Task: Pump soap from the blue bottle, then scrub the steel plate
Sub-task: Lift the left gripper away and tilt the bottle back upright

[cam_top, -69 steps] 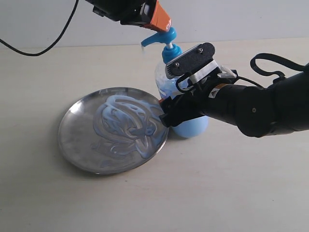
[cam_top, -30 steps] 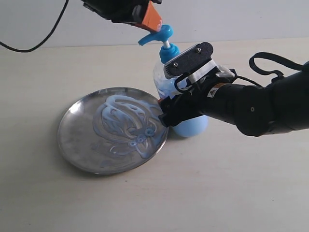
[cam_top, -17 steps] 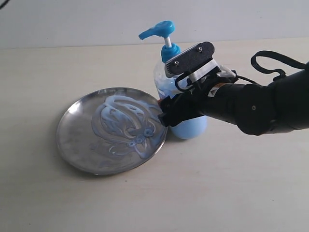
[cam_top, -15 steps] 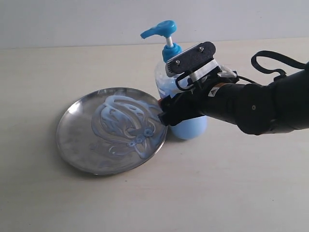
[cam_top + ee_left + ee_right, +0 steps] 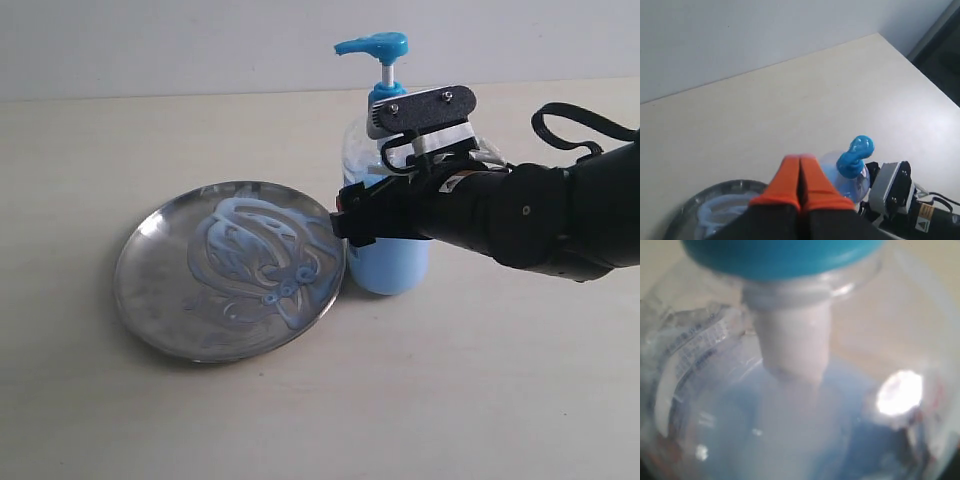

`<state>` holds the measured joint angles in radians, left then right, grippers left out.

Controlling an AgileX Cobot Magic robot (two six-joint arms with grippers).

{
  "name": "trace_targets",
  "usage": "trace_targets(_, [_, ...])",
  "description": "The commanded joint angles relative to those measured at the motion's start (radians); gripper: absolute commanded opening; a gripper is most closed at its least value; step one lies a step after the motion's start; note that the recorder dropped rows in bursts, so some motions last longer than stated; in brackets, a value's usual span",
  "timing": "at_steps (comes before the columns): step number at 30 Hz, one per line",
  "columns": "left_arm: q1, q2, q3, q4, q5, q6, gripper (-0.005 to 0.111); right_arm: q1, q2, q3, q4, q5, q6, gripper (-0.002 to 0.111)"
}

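Exterior view: the blue bottle (image 5: 390, 262) stands upright on the desk (image 5: 480, 380), just right of the steel plate (image 5: 135, 290), which is streaked with pale swirls of soap (image 5: 262, 262). The right gripper (image 5: 362, 220) has its fingers spread wide around the bottle's body, holding it.

Left wrist view: the left gripper (image 5: 800, 167) hangs above the bottle, orange fingers pressed together, empty.

Right wrist view: the bottle's clear wall and blue collar fill the frame.
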<state>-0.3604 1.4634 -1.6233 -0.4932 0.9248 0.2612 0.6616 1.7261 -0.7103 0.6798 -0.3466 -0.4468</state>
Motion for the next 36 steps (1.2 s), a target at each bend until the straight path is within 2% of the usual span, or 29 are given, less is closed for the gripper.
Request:
trace_targets(1, [0.002, -0.035, -0.005, 0.023, 0.033, -0.033, 0.000, 0.001, -0.026, -0.015, 0.036, -0.089, 0.005, 0.000])
trace_targets(12, [0.002, -0.060, -0.005, 0.039, 0.083, -0.036, 0.000, 0.001, -0.026, -0.013, 0.043, -0.181, 0.036, 0.000])
trace_targets(19, [0.002, -0.060, -0.005, 0.036, 0.097, -0.036, 0.000, 0.001, 0.016, -0.013, -0.021, -0.200, 0.056, 0.000])
trace_targets(23, [0.002, -0.060, -0.005, 0.036, 0.097, -0.036, 0.000, 0.001, 0.024, -0.013, -0.029, -0.198, 0.056, 0.017])
trace_targets(25, [0.002, -0.060, -0.005, 0.036, 0.097, -0.033, 0.000, 0.001, 0.024, -0.013, -0.029, -0.197, 0.051, 0.030])
trace_targets(27, [0.002, -0.060, -0.005, 0.036, 0.097, -0.030, 0.000, 0.001, 0.024, -0.013, -0.029, -0.194, 0.047, 0.050])
trace_targets(31, [0.002, -0.060, -0.005, 0.036, 0.097, -0.030, 0.000, 0.001, 0.024, -0.015, -0.029, -0.135, 0.047, 0.076])
trace_targets(36, [0.002, -0.060, -0.005, 0.036, 0.097, -0.030, 0.000, 0.001, 0.013, -0.015, -0.029, -0.064, 0.047, 0.091])
